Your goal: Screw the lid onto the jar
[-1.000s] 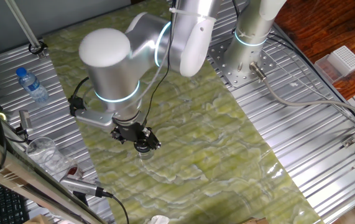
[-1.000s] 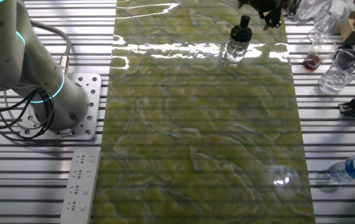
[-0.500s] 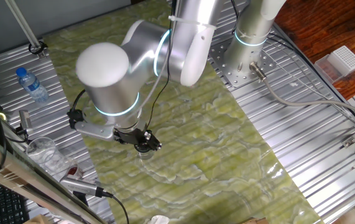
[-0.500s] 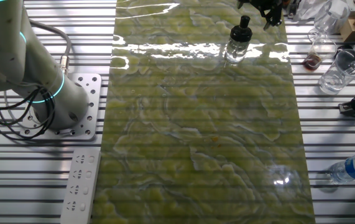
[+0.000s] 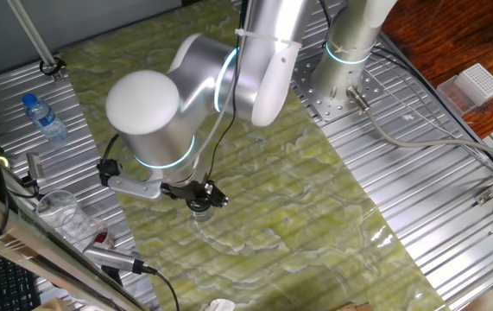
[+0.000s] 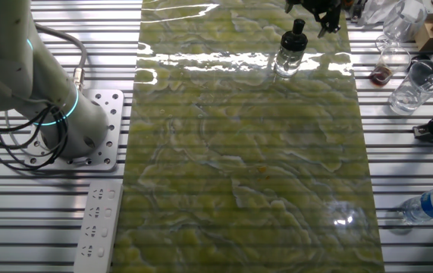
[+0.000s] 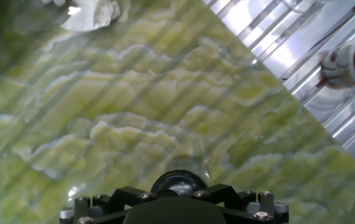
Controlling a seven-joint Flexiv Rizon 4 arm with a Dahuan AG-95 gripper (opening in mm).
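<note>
The small clear glass jar [image 5: 201,213] stands upright on the green marbled mat, near the mat's edge; it also shows in the other fixed view [image 6: 287,61]. The black lid [image 6: 293,38] sits on its mouth. My gripper [image 5: 199,200] comes down from above with its tip above the lid, its jaws wide open; in the other fixed view the gripper [image 6: 299,26] is clear of the lid's top. In the hand view the glossy lid [image 7: 178,182] shows just past the hand's black body, with the jar's glass rim around it. The fingertips themselves are hidden.
A blue-capped water bottle [image 5: 44,118] stands on the metal slats, also in the other fixed view [image 6: 431,205]. A clear cup [image 6: 417,83] and a small glass with brown residue [image 6: 382,72] stand near the jar. A second arm's base [image 6: 61,114] and a power strip [image 6: 97,221] lie beyond the mat.
My wrist has turned around its axis above the jar, and the arm's elbow has shifted slightly. The jar and lid stay in the same place.
</note>
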